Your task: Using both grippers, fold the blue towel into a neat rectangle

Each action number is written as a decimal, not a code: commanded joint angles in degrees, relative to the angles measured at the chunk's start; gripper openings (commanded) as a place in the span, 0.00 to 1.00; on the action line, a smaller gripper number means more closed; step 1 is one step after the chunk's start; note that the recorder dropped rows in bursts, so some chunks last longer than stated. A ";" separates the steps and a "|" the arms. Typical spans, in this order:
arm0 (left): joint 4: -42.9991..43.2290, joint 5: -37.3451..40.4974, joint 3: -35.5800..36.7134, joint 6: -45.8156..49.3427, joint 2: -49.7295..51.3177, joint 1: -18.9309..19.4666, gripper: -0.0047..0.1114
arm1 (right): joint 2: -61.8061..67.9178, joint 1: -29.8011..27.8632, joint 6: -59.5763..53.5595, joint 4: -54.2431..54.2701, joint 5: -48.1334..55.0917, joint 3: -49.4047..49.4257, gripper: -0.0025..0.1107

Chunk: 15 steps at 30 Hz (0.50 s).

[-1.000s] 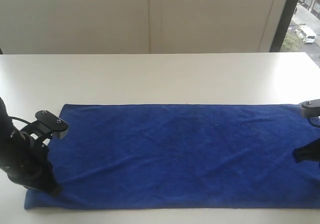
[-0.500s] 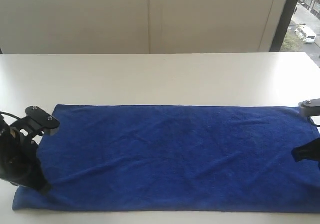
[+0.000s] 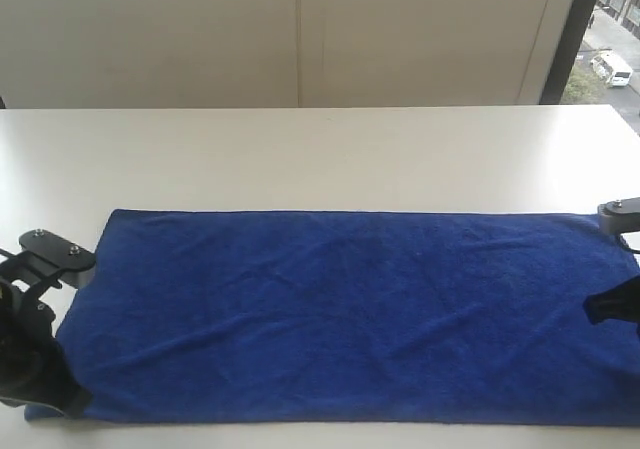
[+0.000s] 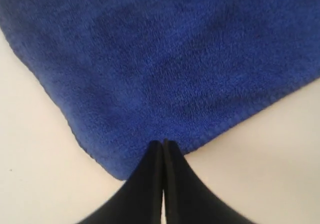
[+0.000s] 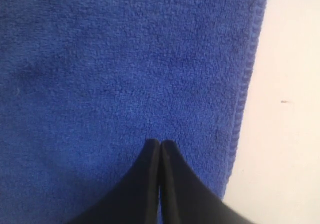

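At blue towel [image 4: 175,59] corner — left gripper [image 4: 163,143] closed, holding nothing; wrist view only.

Setting: indoor test room, lab- or office-like. Evidence:
- Bare white tabletop [image 3: 320,159] under the left gripper [image 4: 163,143].
- Plain cream wall panels [image 3: 200,39] beyond it, past the table's far edge.
- Window strip [image 3: 600,29] up beyond the right gripper [image 5: 160,145], showing a street with a white van [image 3: 611,67] below.

No legible text anywhere, no labels, brands, numbers or signs showed, the blue towel [image 3: 340,309] bore no readable marking.
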 commanded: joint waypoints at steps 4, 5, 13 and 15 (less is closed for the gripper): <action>0.14 -5.98 3.27 -1.66 2.75 -0.28 0.04 | -0.06 0.00 0.20 0.48 0.38 -0.11 0.02; 0.12 -7.16 3.55 -1.66 3.15 -0.28 0.04 | -0.06 0.00 0.20 0.60 0.38 -0.11 0.02; 0.12 -7.77 4.14 -1.79 5.56 -0.28 0.04 | -0.06 0.00 0.20 0.68 0.48 -0.11 0.02; 0.01 -6.09 3.93 -1.89 4.24 -0.28 0.04 | -0.19 0.00 0.10 0.68 0.73 -0.11 0.02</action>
